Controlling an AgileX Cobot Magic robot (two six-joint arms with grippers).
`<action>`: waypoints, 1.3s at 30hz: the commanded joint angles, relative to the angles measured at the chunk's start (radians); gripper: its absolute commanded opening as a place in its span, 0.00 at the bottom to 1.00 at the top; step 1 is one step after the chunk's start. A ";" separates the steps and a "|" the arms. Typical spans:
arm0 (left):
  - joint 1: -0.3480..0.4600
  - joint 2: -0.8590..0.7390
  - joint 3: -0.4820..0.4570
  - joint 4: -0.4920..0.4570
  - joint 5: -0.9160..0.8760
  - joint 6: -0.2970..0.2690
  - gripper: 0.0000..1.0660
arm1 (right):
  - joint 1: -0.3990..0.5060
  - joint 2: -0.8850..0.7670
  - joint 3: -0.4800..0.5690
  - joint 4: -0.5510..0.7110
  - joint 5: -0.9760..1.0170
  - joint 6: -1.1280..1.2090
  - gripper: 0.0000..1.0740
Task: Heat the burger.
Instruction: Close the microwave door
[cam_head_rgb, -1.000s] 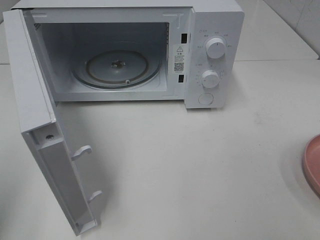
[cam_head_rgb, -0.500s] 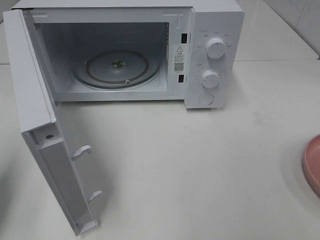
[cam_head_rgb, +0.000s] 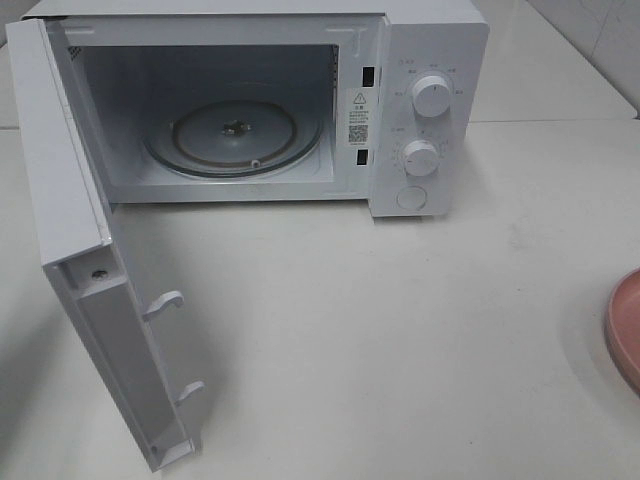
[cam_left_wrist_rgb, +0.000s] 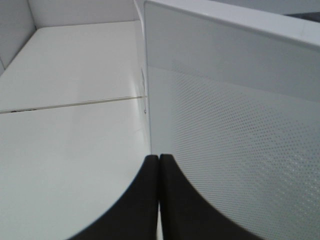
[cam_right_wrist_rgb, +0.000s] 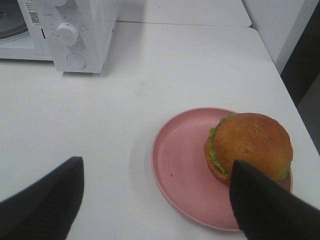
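White microwave (cam_head_rgb: 300, 100) stands at the back of the white table (cam_head_rgb: 400, 340), door (cam_head_rgb: 90, 270) swung fully open toward the left side, two latch hooks showing on its inner edge. Glass turntable (cam_head_rgb: 235, 132) lies bare inside the cavity. Two round knobs and a round button sit on the control panel (cam_head_rgb: 425, 120) at the right of the oven. Left gripper (cam_left_wrist_rgb: 159, 165) is clenched, dark fingertips pressed together with nothing between them, poised close to the outer face of the open door, whose dotted window mesh fills much of the left wrist view; contact with the door cannot be told. Right gripper (cam_right_wrist_rgb: 155, 192) is spread wide, empty, hanging above the table near the pink plate (cam_right_wrist_rgb: 182, 170). The burger (cam_right_wrist_rgb: 248, 146) sits on that plate, toward the side away from the microwave, bun up, lettuce showing at its edge; one dark finger (cam_right_wrist_rgb: 270, 205) overlaps it in the wrist view. Only the plate's rim shows in the high view, at the right edge.
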 joint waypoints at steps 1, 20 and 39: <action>-0.006 0.094 -0.022 0.123 -0.100 -0.074 0.00 | -0.006 -0.026 0.005 0.001 -0.014 0.006 0.71; -0.165 0.366 -0.156 0.254 -0.276 -0.154 0.00 | -0.006 -0.026 0.005 0.001 -0.014 0.006 0.71; -0.470 0.527 -0.331 -0.037 -0.268 -0.103 0.00 | -0.006 -0.026 0.005 0.001 -0.014 0.007 0.71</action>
